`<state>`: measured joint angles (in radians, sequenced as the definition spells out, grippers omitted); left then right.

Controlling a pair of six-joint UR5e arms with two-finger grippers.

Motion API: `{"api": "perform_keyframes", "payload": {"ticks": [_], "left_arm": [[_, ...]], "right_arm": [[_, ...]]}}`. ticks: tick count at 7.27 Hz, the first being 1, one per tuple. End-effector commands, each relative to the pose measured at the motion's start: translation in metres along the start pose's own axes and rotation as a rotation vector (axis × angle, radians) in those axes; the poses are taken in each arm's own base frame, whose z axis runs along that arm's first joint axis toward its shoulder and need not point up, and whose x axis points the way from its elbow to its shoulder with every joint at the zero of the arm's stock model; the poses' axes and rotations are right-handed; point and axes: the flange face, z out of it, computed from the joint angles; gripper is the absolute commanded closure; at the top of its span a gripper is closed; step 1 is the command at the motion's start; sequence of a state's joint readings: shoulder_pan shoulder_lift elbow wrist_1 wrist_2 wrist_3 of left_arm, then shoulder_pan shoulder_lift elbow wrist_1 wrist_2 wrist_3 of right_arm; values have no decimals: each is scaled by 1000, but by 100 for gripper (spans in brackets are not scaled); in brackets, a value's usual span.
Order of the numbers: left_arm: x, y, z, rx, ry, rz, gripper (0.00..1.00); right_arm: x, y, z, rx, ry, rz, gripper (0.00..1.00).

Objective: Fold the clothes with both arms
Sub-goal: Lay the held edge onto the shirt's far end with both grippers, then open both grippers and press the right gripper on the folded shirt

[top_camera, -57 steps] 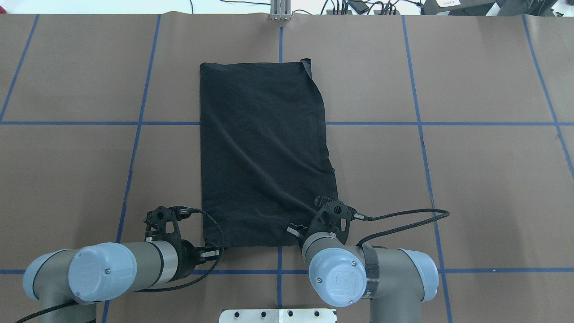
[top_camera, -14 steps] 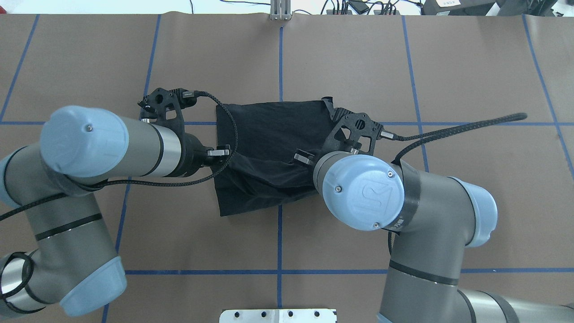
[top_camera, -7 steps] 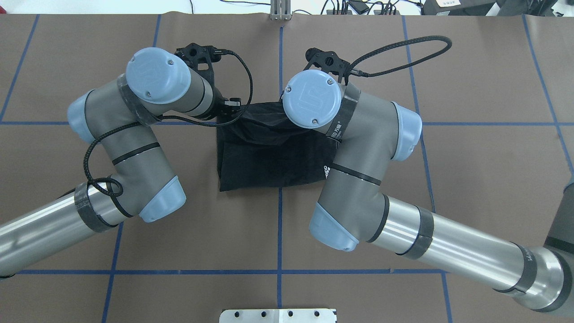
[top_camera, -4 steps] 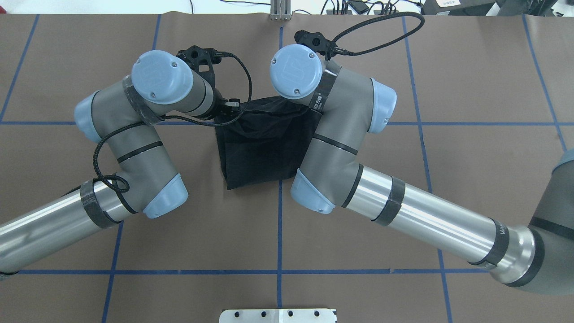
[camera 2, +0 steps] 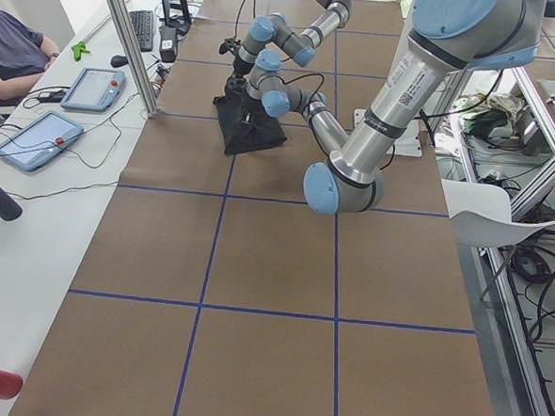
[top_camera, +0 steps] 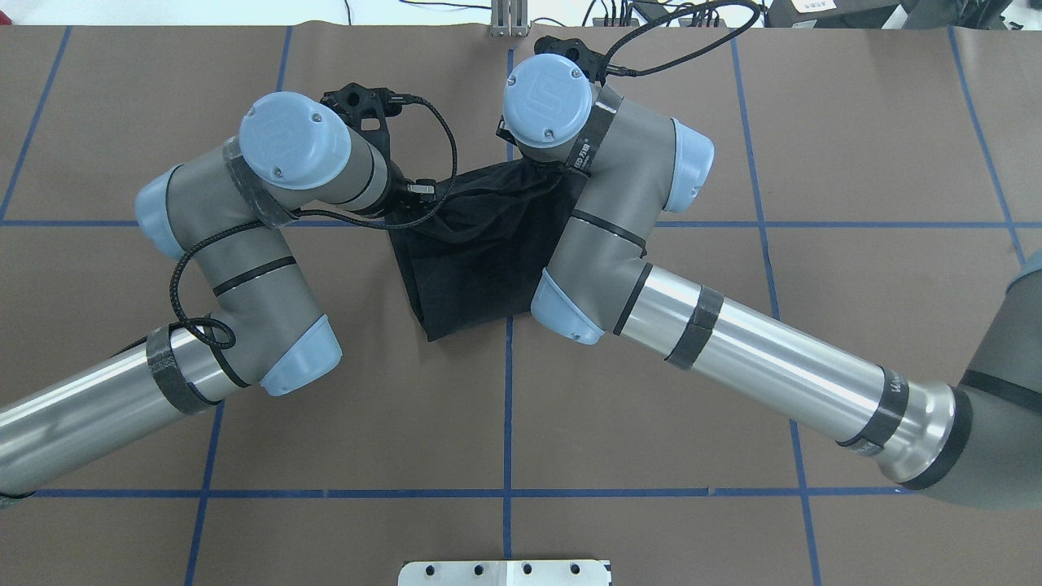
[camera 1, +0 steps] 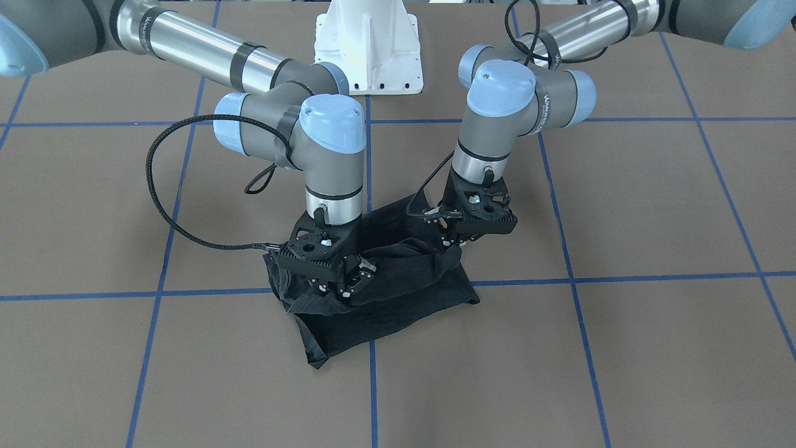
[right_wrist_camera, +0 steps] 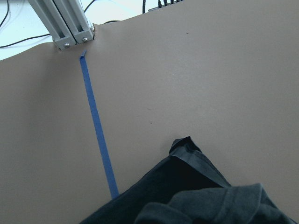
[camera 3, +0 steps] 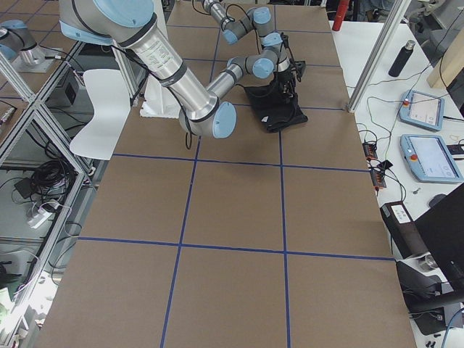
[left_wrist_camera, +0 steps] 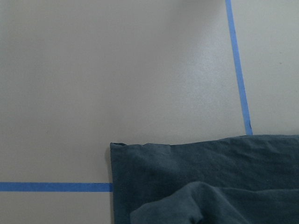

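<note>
The shirt [camera 1: 404, 302] is black, doubled over and rumpled. From the front view its lower layer lies flat on the brown tabletop [camera 1: 622, 348], across a crossing of blue tape lines [camera 1: 622, 277]. A loose upper layer stands up in a wrinkled ridge between my two sets of jaws. My right jaws, under my right arm [camera 1: 329, 155], point down and are closed on a bunch of cloth at one end of that ridge. My left jaws, under my left arm [camera 1: 497, 124], are pinched on the other end.

From overhead, the shirt [top_camera: 480, 260] is a dark patch between my two wrists, narrowing to a corner on the side nearest my base. My left arm [top_camera: 244, 244] and right arm [top_camera: 619, 212] hide both sets of jaws.

From the left end, the shirt [camera 2: 249, 131] is a small dark heap on the far tabletop under both wrists, too small to judge any grip.

From the right end, the shirt [camera 3: 279, 112] looks the same.

My left wrist camera shows the shirt [left_wrist_camera: 210, 168] washed out to grey-blue, with a square corner flat on the tabletop and a soft fold on top. My jaws are out of frame.

My right wrist camera shows a hemmed corner of the shirt [right_wrist_camera: 187, 186] just beside a tape line, with a rumpled fold over it.
</note>
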<state>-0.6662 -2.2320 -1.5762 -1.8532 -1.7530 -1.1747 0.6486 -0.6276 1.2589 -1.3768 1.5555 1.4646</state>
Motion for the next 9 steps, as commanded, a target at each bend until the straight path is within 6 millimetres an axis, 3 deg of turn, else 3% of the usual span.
{"api": "perform_keyframes", "payload": {"ticks": [1, 2, 4, 5, 6, 8, 9], "left_arm": [[0, -1, 0, 0, -1, 44, 1], [-3, -10, -10, 13, 8, 97, 0], [-12, -19, -31, 30, 33, 147, 0], [-25, -23, -35, 6, 41, 193, 0], [-49, -26, -41, -2, 38, 244, 0], [-65, -31, -49, -6, 42, 270, 0], [-66, -31, -50, -4, 42, 270, 0]], "right_arm": [[-43, -26, 12, -21, 4, 14, 0], [-53, -48, -3, -85, -22, -18, 0], [-48, -77, -27, -186, -71, -34, 0], [-41, -75, -28, -191, -75, -35, 0], [-31, -42, -16, -191, -66, -60, 0], [-12, 45, 3, -121, -54, -138, 0], [-12, 73, 11, -91, -38, -161, 22]]}}
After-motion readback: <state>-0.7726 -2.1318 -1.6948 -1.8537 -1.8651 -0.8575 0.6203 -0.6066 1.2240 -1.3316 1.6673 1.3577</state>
